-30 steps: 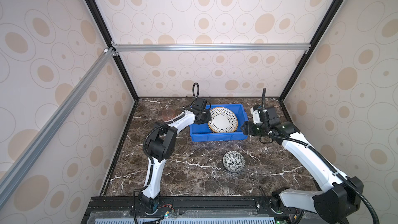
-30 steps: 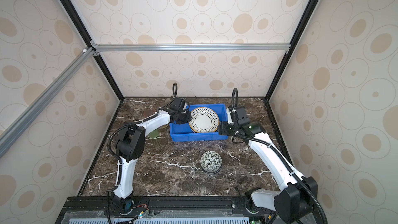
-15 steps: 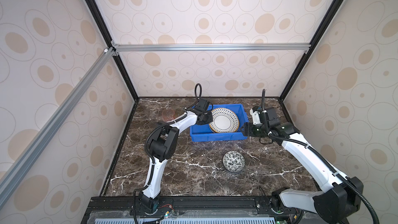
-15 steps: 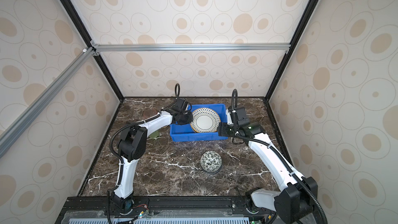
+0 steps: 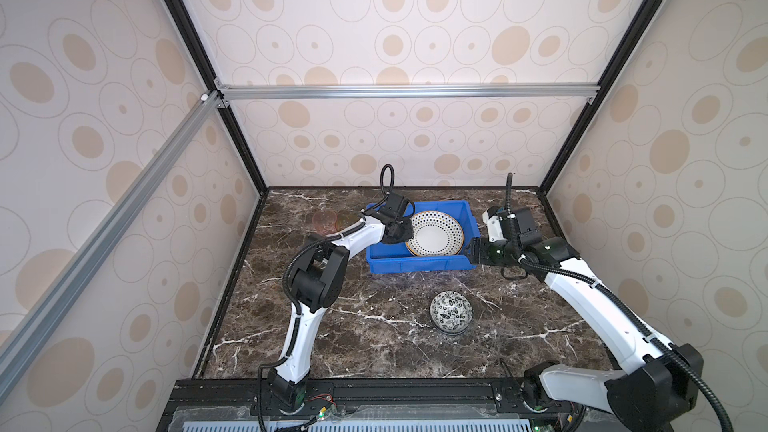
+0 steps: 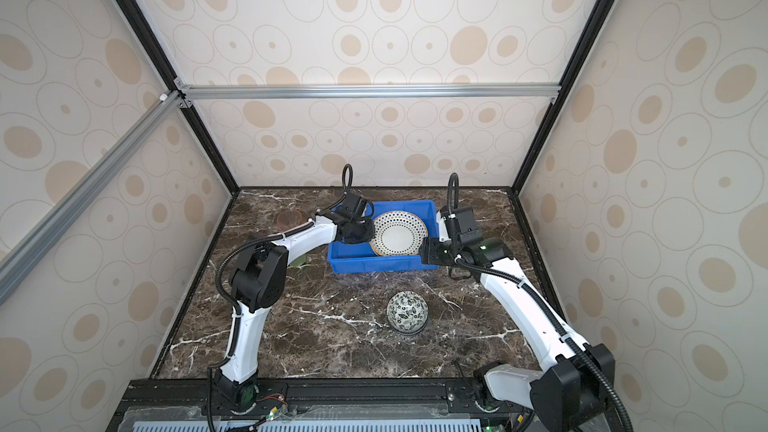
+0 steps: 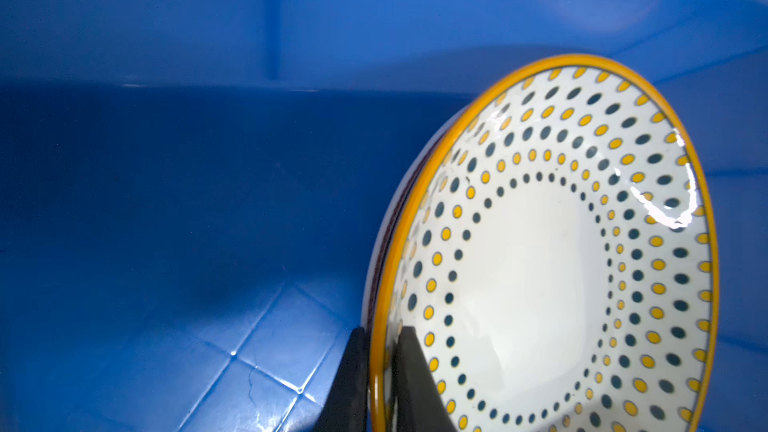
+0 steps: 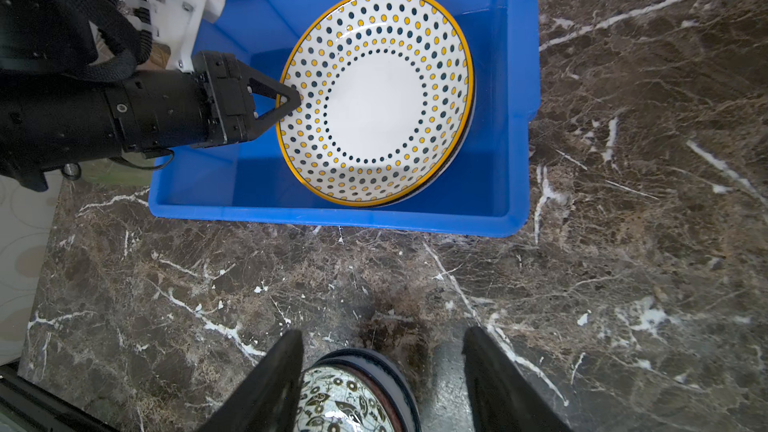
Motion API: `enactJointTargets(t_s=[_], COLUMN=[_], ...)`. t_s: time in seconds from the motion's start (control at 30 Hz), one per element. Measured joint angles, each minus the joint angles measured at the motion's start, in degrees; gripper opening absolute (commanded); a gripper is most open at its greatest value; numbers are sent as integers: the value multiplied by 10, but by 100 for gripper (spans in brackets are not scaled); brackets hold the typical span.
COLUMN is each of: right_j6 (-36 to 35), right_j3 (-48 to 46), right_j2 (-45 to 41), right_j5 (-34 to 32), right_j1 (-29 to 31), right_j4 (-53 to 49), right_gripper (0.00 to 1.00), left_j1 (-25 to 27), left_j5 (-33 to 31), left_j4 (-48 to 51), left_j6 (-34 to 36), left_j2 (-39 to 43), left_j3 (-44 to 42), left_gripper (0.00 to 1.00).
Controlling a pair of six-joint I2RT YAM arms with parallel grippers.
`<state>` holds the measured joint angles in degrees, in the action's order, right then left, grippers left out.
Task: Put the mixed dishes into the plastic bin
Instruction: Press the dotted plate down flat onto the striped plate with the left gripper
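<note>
The dotted yellow-rimmed plate (image 5: 436,234) (image 6: 400,233) lies tilted inside the plastic bin (image 5: 419,263) (image 6: 374,264), on top of other plates whose edges show under it (image 8: 466,126). My left gripper (image 5: 409,231) (image 7: 382,330) is shut on this plate's left rim (image 8: 374,97), one finger on each face. A floral black-white bowl (image 5: 451,317) (image 8: 353,396) stands on the table in front of the bin. My right gripper (image 5: 471,252) (image 8: 380,334) hovers open and empty by the bin's front right corner.
A pink tumbler (image 5: 324,220) and an amber one (image 5: 344,220) stand left of the bin near the back. A green tumbler (image 6: 301,261) shows partly under the left arm. The table is dark marble (image 5: 374,347) with walls close on three sides.
My left gripper has carried the dotted plate slightly right and lower into the bin. The right arm and the bowl have not moved.
</note>
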<state>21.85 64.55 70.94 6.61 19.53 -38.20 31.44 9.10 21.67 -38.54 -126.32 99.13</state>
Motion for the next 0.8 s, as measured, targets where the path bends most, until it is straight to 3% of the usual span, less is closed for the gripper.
enactJointTargets(t_s=[0.8], right_j6=[5], right_j3=[-10], right_j2=[-21], right_j5=[9], right_j1=[0], right_j4=[-11], right_gripper=[65], left_j1=[17], left_j5=[-28], left_j4=[30], left_j6=[17], left_j2=[0], left_j3=[5], left_gripper=[22])
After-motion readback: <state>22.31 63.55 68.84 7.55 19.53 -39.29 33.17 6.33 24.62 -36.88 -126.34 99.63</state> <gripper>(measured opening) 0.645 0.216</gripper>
